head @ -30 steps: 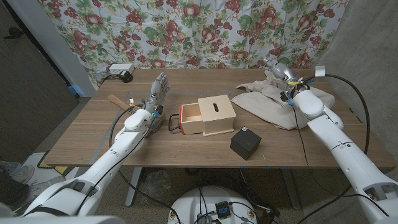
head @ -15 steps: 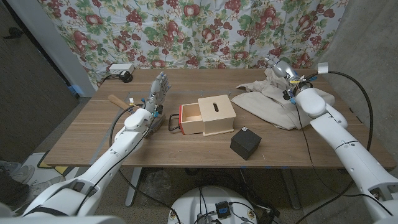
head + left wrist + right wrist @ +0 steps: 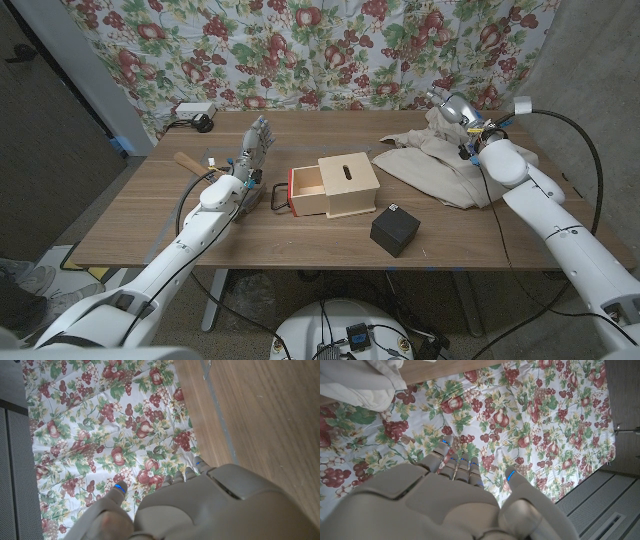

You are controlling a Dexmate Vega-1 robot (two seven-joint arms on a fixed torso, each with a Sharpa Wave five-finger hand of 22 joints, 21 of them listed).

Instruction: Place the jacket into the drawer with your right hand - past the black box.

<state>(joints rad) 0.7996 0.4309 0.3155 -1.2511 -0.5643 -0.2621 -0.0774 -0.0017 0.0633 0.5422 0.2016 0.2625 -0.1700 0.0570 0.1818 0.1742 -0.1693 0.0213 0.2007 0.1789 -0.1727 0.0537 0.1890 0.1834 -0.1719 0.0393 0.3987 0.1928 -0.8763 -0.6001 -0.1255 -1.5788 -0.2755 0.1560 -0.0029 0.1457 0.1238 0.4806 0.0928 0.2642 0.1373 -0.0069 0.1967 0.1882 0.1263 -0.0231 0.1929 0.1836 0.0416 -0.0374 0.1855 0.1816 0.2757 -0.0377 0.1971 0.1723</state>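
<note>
The beige jacket [image 3: 437,164] lies crumpled on the table's right side; a fold of it [image 3: 364,377] also shows in the right wrist view. My right hand [image 3: 449,106] hovers over the jacket's far edge, and its fingers [image 3: 456,462] are stretched out and hold nothing. The light wooden drawer box [image 3: 346,184] stands mid-table with its red-fronted drawer [image 3: 302,191] pulled out toward my left. A small black box [image 3: 394,229] sits in front of it, near the front edge. My left hand [image 3: 254,146] stands upright with fingers apart beside the drawer, empty; its palm [image 3: 225,505] shows in the left wrist view.
A wooden-handled tool [image 3: 189,162] lies on the left of the table, and a dark wire handle [image 3: 270,197] sits by the drawer front. A white power strip [image 3: 195,112] rests at the far left edge. A floral curtain [image 3: 320,50] hangs behind the table.
My right arm has shifted slightly to the right, the hand still over the jacket's far edge. The left arm, drawer and black box have not moved.
</note>
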